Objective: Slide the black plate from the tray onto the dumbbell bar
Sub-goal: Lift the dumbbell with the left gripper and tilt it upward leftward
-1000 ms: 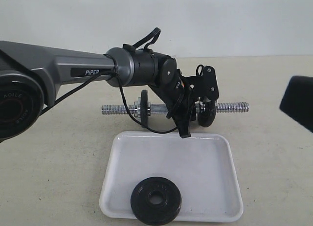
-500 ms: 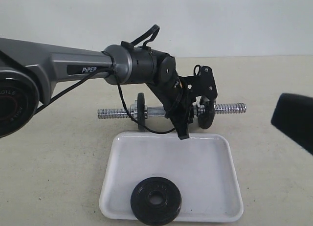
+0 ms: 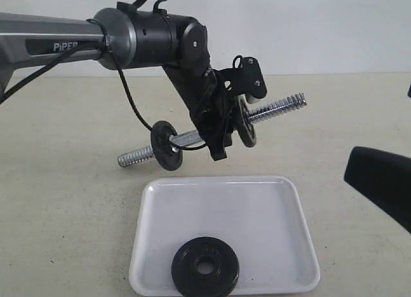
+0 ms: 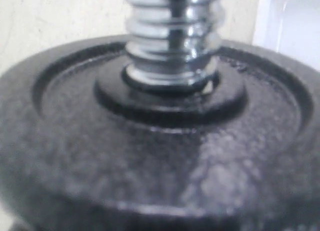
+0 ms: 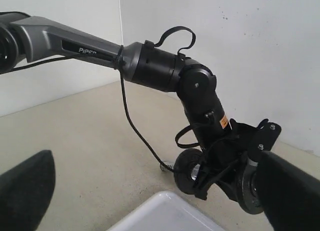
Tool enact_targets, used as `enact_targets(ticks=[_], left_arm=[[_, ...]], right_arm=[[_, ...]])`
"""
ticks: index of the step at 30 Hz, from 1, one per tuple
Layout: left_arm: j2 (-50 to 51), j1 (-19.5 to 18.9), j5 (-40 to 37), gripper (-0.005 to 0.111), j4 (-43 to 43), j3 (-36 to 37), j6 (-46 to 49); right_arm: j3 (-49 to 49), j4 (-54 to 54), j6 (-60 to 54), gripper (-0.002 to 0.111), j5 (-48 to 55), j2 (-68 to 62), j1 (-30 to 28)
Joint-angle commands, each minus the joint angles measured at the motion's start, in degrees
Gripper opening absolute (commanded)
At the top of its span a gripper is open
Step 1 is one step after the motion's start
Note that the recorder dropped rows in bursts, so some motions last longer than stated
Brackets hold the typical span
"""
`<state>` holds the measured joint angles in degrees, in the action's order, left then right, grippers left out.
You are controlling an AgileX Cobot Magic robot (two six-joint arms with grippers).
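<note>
Left hand (image 3: 217, 134) clenched, right hand (image 5: 155, 163) agape.

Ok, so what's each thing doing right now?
dumbbell bar, tilted and gripped, two discs on it.
black plate, lying flat in the tray, not on the bar.
tray, on the table, holding only the black plate.
left end effector, shut on the dumbbell bar.
right end effector, open, empty.

Beige matte table (image 3: 58, 213); white tray (image 3: 225, 213) lying flat on it.
</note>
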<state>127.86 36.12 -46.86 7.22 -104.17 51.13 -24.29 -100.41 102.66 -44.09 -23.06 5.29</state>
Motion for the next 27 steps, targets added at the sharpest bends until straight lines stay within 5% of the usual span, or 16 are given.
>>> enact_targets(ticks=[1, 11, 16, 27], left_arm=[[-4.7, -2.0, -4.2, 0.004, 0.5, -1.7, -0.3], [-6.2, -3.5, -14.6, 0.004, 4.7, -1.7, 2.7], [-10.6, -3.6, -11.1, 0.004, 16.0, -1.7, 10.0], [-16.3, -9.2, -7.0, 0.004, 20.1, 8.9, 14.9]], right_arm=[[0.3, 0.5, 0.2, 0.104, 0.4, -0.2, -0.1], [0.3, 0.5, 0.2, 0.104, -1.4, -0.2, -0.1], [0.3, 0.5, 0.2, 0.104, -2.5, -0.2, -0.1], [0.3, 0.5, 0.2, 0.104, -3.1, -0.2, -0.1]])
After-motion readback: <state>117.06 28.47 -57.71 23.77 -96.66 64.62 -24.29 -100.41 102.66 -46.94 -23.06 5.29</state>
